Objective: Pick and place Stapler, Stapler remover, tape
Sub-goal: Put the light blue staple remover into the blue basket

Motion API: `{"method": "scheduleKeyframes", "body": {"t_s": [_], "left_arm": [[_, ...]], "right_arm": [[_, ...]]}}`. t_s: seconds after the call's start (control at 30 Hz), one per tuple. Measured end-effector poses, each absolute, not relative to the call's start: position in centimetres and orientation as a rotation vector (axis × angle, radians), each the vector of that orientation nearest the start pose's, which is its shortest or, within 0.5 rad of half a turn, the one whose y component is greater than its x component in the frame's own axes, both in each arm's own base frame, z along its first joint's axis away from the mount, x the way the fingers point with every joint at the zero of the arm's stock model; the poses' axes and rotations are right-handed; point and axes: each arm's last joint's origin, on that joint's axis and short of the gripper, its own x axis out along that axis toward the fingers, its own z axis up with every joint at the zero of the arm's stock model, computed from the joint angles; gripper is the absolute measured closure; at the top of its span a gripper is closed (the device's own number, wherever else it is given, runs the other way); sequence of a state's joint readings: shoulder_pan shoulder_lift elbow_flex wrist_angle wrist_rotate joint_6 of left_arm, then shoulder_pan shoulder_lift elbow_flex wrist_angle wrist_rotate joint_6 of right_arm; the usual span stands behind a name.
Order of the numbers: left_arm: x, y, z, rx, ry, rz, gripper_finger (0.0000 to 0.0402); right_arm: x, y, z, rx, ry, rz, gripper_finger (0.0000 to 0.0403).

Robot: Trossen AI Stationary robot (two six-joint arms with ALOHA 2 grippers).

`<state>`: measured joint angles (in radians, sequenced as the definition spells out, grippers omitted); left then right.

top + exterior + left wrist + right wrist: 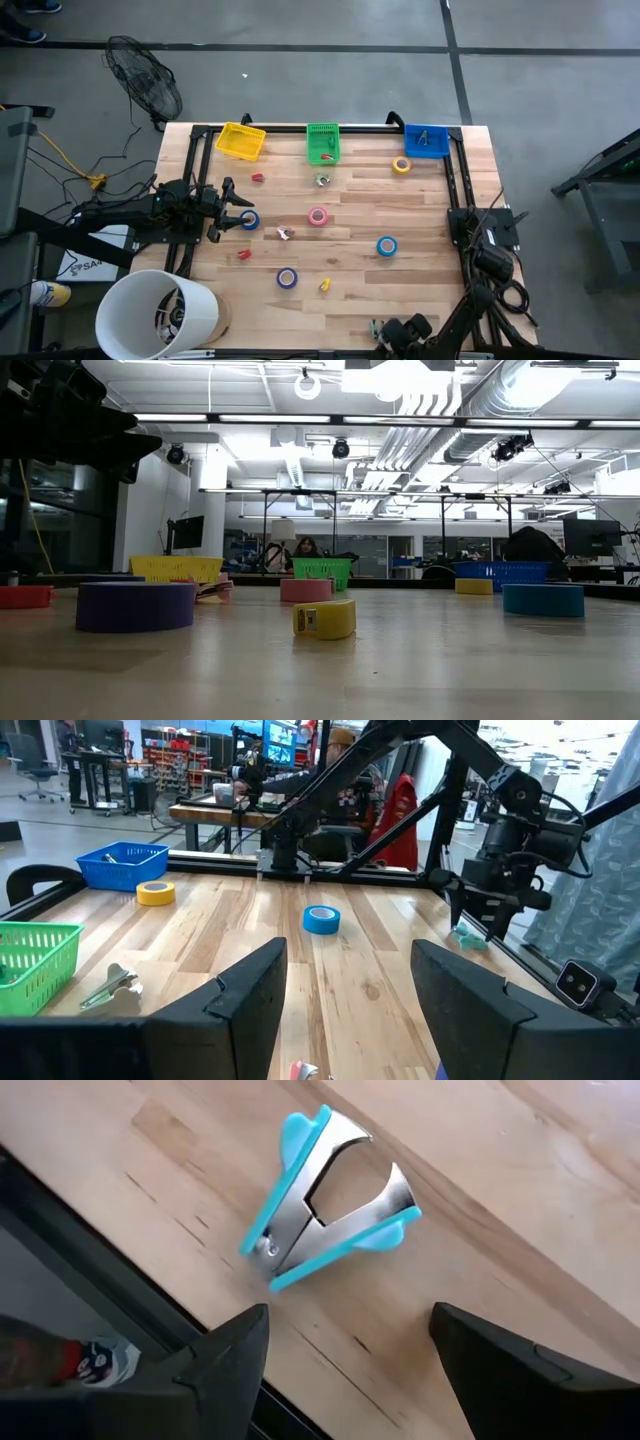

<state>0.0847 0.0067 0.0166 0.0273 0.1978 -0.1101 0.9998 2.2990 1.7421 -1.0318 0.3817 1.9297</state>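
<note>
The left gripper (243, 208) sits near the tabletop's (420, 250) nine o'clock edge, fingers apart with nothing between them, right beside a blue tape roll (249, 221) at about its five o'clock. The right gripper (345, 1340) waits at the five o'clock edge, fingers wide apart and empty, looking down on a teal stapler remover (330, 1200) lying close to the rim.

Risks, as I judge them: that remover is so near the edge that a glancing finger could nudge it off the tabletop. A ring roll taken off-centre may squirt sideways or tip out of the fingers. The left gripper closing on the blue roll could also sweep the small white and red piece (284, 233) nearby.

Counts from the high view: three bins along the twelve o'clock edge, a yellow bin (241, 141), a green bin (323, 143) and a blue bin (426, 140). Five tape rolls: the blue one by the left gripper, a pink roll (318, 216) at centre, a yellow roll (401, 165) toward two o'clock, a blue roll (386, 245) toward four o'clock, and a purple roll (287, 278) toward six o'clock. One metallic remover (322, 180) lies below the green bin. Which small pieces are staplers I cannot tell.
</note>
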Motion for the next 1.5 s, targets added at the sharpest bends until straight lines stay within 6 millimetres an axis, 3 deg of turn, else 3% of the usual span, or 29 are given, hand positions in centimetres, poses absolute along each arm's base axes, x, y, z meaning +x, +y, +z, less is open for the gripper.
{"method": "scheduleKeyframes", "body": {"t_s": [0.67,1.2,1.5], "left_arm": [[9.7,0.2,17.1,-0.105,-0.031,-0.116,0.0190],[9.7,0.2,17.1,-0.105,-0.031,-0.115,0.0190],[9.7,0.2,17.1,-0.105,-0.031,-0.115,0.0190]], "right_arm": [[25.5,36.4,12.7,0.719,0.913,-0.707,0.0128],[27.2,34.4,12.6,0.664,0.875,-0.778,0.0128],[27.4,33.4,12.5,0.572,0.967,-0.811,0.0128]]}}
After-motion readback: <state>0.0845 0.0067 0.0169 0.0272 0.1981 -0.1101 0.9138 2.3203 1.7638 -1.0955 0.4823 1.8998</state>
